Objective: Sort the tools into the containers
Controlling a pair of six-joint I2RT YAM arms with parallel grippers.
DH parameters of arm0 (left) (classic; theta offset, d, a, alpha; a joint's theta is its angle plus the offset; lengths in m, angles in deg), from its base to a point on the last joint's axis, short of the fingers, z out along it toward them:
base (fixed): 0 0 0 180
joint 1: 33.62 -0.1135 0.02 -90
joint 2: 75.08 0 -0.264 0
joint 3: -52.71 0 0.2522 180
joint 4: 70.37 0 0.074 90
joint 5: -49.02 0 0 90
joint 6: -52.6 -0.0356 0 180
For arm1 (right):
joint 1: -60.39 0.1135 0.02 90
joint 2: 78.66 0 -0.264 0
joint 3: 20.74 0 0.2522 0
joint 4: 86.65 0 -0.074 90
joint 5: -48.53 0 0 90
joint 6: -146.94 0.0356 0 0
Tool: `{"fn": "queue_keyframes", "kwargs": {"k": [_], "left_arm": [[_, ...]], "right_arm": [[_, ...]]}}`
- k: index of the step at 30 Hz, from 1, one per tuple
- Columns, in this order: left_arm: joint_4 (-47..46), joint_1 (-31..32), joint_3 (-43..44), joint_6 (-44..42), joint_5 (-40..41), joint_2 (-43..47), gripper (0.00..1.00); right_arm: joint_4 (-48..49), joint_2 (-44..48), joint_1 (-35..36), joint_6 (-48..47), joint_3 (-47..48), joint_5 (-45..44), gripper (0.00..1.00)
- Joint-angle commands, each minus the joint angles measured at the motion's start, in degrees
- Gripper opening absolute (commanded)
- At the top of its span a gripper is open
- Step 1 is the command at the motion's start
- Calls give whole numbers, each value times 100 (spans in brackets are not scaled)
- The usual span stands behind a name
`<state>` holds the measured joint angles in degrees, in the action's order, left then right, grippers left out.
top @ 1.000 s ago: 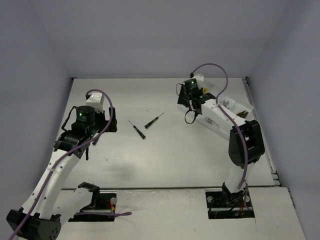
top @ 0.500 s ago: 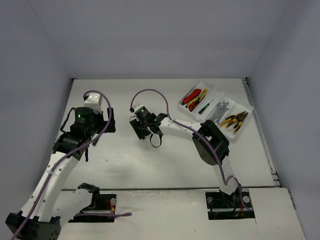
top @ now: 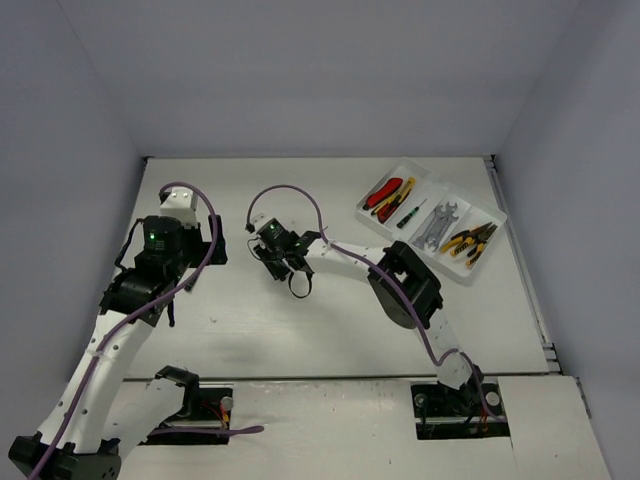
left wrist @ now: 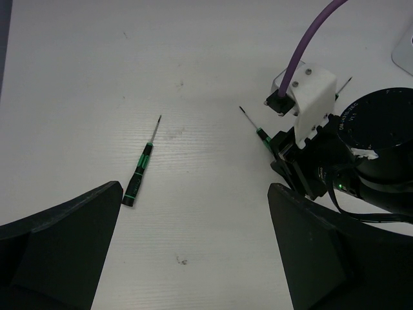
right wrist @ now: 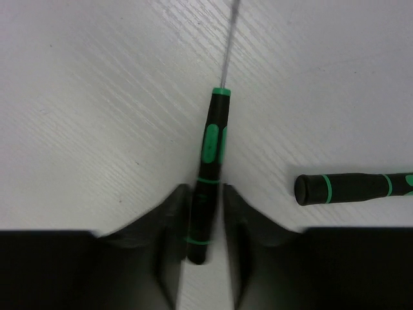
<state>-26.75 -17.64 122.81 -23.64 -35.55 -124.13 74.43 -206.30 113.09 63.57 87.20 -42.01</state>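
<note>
My right gripper (right wrist: 206, 194) is low over the table with a black-green screwdriver (right wrist: 213, 139) lying between its fingers (right wrist: 171, 213). A thin gap shows on the right side of the handle, and the fingers are blurred. A second screwdriver (right wrist: 348, 187) lies just to its right. In the top view the right gripper (top: 280, 262) hides both. My left gripper (left wrist: 195, 194) is open and empty. Another screwdriver (left wrist: 139, 171) lies ahead of it to the left. The white tray (top: 495, 215) at the back right holds knives (top: 385, 197), a screwdriver (top: 410, 213), wrenches (top: 435, 225) and pliers (top: 468, 242), each kind in its own compartment.
The right arm's wrist (left wrist: 361, 161) fills the right of the left wrist view, a screwdriver tip (left wrist: 248, 118) sticking out from under it. A corner of the tray (left wrist: 406, 55) shows there at the far right. Grey walls close the table on three sides.
My right arm swung from over the tray to the middle of the table and lowered onto the two screwdrivers, uncovering the tray. My left arm shifted slightly left.
</note>
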Motion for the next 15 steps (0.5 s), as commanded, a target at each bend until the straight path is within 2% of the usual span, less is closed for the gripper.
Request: {"fn": "queue_keyframes", "kwargs": {"k": [1,3,4,7,11,13,15], "left_arm": [[-273,-52,35,65,55,-7,94],[-287,-60,35,66,47,-7,94],[-288,-61,28,66,46,-14,94],[-289,-61,27,66,46,-32,94],[-280,-61,26,57,55,-17,94],[-280,-61,18,53,63,-21,94],[-280,-61,23,48,52,-22,94]], "right_arm": [[67,77,74,-74,290,-26,13],[67,192,74,-58,381,-97,1],[67,316,74,-56,411,-147,0],[76,585,52,-33,517,-579,0],[76,1196,-219,351,408,-1663,0],[76,1547,-646,898,202,-2171,0],[87,1830,-1293,1611,-150,-2192,0]]}}
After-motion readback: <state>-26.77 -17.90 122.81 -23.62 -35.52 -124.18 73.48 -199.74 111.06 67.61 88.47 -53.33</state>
